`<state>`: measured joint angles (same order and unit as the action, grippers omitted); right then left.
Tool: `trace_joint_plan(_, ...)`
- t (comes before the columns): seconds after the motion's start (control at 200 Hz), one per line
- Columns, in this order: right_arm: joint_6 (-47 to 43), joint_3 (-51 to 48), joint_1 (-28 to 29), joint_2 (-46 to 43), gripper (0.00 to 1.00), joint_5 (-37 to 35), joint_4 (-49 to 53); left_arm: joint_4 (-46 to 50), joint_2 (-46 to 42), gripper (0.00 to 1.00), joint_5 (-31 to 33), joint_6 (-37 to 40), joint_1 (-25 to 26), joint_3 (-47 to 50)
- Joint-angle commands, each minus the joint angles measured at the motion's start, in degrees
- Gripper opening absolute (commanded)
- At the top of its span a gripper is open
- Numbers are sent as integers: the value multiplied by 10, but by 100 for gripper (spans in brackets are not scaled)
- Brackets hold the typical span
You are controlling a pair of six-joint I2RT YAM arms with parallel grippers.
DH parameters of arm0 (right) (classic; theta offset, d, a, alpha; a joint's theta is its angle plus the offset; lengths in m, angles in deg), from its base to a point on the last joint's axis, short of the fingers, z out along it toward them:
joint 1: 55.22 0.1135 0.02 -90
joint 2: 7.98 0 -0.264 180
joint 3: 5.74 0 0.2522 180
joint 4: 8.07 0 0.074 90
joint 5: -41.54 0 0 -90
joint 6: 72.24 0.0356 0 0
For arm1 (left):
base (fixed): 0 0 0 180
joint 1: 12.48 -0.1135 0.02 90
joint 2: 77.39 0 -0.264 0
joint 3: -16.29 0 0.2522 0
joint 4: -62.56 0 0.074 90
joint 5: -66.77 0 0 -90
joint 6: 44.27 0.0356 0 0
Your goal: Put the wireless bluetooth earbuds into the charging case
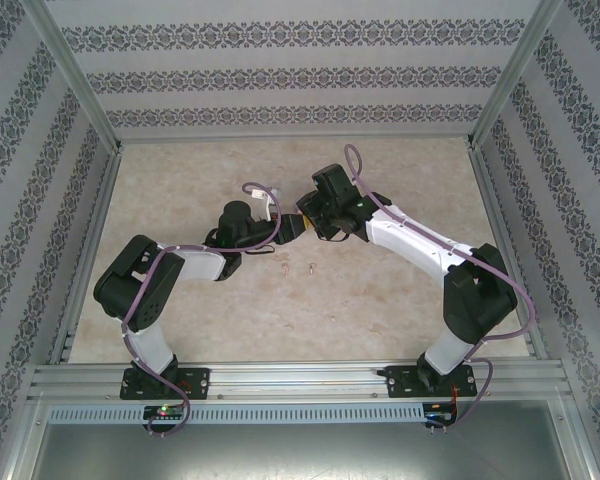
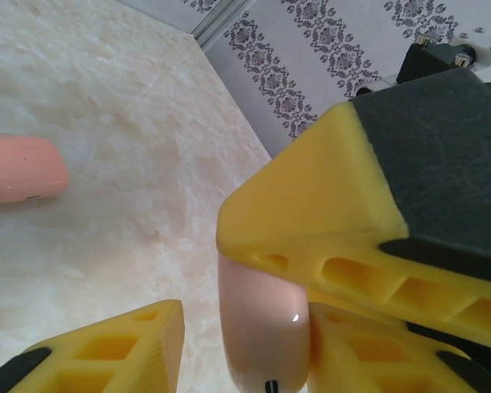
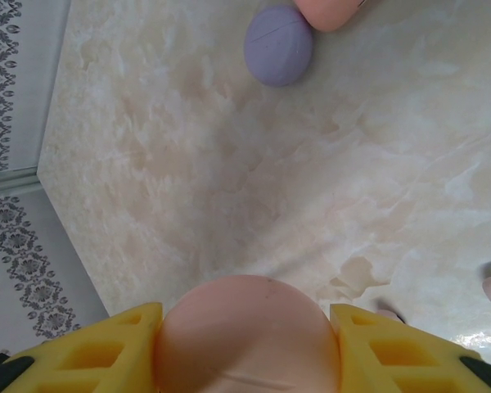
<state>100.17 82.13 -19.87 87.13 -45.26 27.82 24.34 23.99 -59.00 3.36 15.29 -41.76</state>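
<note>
Two tiny earbuds [image 1: 307, 268] are seen lying loose on the marbled table [image 1: 180, 300], just on the near-edge side of the held case [image 3: 245, 344]. In the right wrist view one of them, pale with a dark tip, is found low and to one side of that case. The held case, pale salmon and rounded, is clamped between the two yellow fingers of the right gripper [image 3: 244, 311]. The left gripper [image 2: 244, 323] is set around the same case: one of its fingers [image 2: 368, 356] is laid against the case, while a strip of table is seen between the case and the other finger, so nothing is pinched by this gripper. Well apart from the held case, a purple case [image 3: 278, 45] and a second salmon case [image 3: 331, 12] are seen lying against each other.
</note>
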Motion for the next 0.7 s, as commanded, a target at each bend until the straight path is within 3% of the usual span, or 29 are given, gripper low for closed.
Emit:
trace_joint_plan(0.0,5,-3,-6,2,42,10,-13,-33,7,38,7,0,5,-17)
trace_joint_plan(0.41,6,-6,-10,-7,44,8,-23,-41,10,9,14,-7,9,-18)
trace_joint_plan(0.56,-22,0,-22,-27,63,-3,-28,-27,3,0,14,-2,9,-17)
trace_joint_plan(0.694,-72,-15,-38,-70,78,-28,-27,10,-11,0,7,17,7,-16)
